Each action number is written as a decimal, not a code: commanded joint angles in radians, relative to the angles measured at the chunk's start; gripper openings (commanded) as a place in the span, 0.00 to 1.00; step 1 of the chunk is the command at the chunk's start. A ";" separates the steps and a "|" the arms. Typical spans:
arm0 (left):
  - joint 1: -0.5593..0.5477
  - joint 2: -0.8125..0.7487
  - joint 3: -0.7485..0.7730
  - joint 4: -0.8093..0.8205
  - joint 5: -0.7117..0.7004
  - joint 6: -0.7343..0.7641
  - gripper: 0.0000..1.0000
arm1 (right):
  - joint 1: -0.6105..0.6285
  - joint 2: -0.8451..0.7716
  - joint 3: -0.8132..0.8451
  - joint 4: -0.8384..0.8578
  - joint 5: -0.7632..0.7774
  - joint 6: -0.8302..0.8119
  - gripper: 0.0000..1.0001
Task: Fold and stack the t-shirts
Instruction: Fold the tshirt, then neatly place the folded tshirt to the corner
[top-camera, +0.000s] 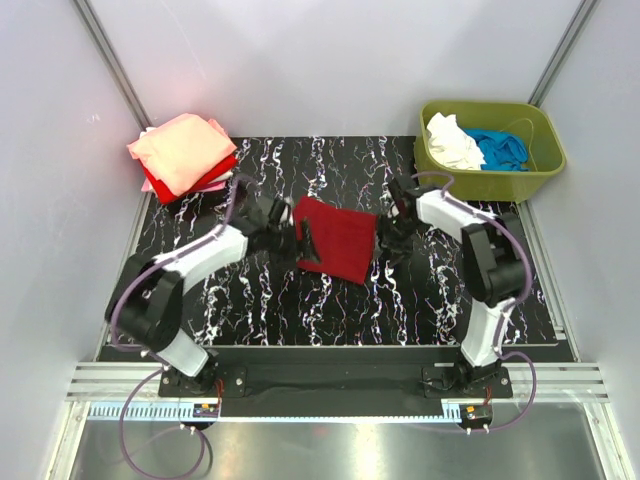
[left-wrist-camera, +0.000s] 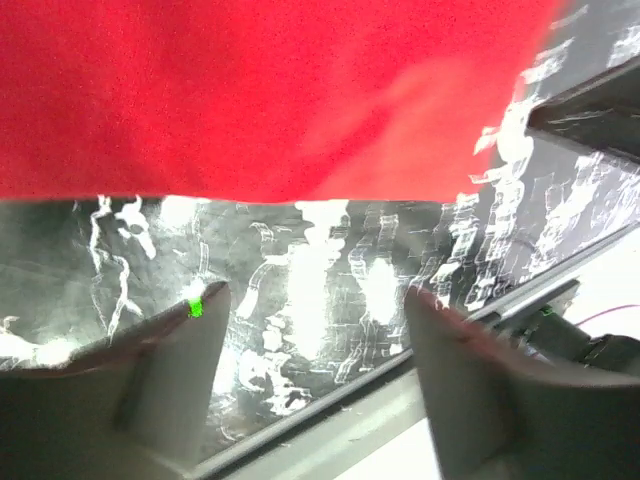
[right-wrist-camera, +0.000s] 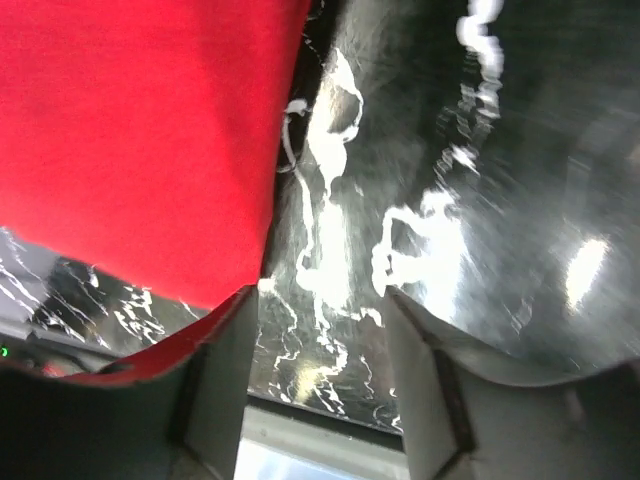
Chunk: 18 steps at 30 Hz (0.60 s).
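Note:
A folded dark red t-shirt (top-camera: 338, 240) lies in the middle of the black marbled mat (top-camera: 300, 310). My left gripper (top-camera: 288, 237) is at its left edge and my right gripper (top-camera: 385, 238) is at its right edge. In the left wrist view the jaws (left-wrist-camera: 315, 300) stand wide apart with only mat between them, and the red cloth (left-wrist-camera: 250, 90) lies just beyond the tips. In the right wrist view the gripper (right-wrist-camera: 320, 300) is open with mat in the gap. The red cloth (right-wrist-camera: 130, 140) lies beside the left finger (right-wrist-camera: 215, 375), and an edge curls against its outer side.
A stack of folded tees, salmon-pink (top-camera: 182, 150) on top of bright red and pink, sits at the mat's back left corner. An olive-green tub (top-camera: 490, 150) at the back right holds white (top-camera: 455, 142) and blue (top-camera: 500, 148) shirts. Grey walls surround the table.

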 joint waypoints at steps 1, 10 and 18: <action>0.013 -0.163 0.167 -0.100 -0.199 0.092 0.99 | 0.005 -0.192 -0.030 0.010 0.150 0.040 0.61; 0.234 0.066 0.240 0.000 -0.020 0.233 0.99 | 0.186 -0.514 -0.323 0.215 0.118 0.228 0.66; 0.237 0.132 0.048 0.195 0.026 0.140 0.99 | 0.203 -0.720 -0.522 0.354 0.049 0.281 0.67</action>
